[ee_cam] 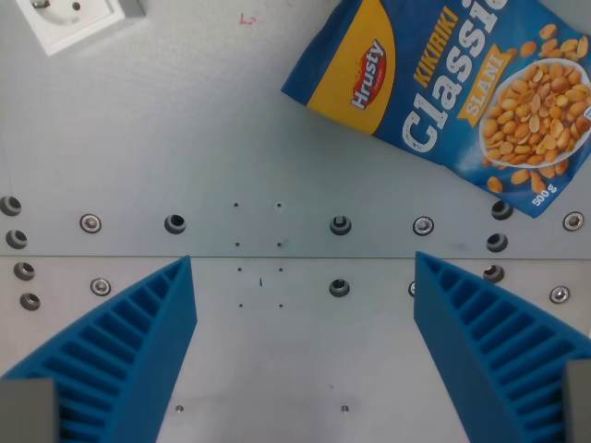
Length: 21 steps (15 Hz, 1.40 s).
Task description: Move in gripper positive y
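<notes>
My gripper is open and empty. Its two blue ribbed fingers rise from the bottom corners of the wrist view, wide apart, above a grey metal table. Nothing lies between them. A blue and yellow bag of peanuts lies flat on the table at the upper right, beyond the fingertips and apart from them.
A white power socket sits at the top left corner. Two rows of bolts and a seam run across the table at mid-height. A small red mark is near the top centre.
</notes>
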{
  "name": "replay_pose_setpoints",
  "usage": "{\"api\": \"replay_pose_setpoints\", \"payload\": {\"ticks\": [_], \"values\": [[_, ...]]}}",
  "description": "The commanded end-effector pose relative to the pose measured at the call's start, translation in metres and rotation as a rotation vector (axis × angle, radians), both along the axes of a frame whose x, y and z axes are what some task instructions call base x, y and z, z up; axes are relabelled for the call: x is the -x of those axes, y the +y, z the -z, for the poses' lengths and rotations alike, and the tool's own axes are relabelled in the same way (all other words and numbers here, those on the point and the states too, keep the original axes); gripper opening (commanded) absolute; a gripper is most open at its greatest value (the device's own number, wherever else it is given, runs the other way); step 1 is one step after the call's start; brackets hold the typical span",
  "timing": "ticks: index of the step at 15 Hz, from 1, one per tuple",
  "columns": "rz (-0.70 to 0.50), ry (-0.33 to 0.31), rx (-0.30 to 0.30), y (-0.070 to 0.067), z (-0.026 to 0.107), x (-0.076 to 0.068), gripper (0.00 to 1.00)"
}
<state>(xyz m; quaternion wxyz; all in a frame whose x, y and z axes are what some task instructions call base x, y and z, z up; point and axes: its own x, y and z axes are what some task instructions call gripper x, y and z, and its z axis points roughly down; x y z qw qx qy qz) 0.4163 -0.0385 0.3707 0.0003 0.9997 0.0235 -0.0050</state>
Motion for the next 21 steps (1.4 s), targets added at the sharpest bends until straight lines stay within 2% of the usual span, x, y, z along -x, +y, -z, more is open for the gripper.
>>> {"api": "replay_pose_setpoints", "payload": {"ticks": [1, 21], "values": [[0.0, -0.006, 0.0, -0.005, -0.003, 0.0, 1.0], [0.0, -0.006, 0.0, -0.105, -0.003, -0.004, 1.0]]}}
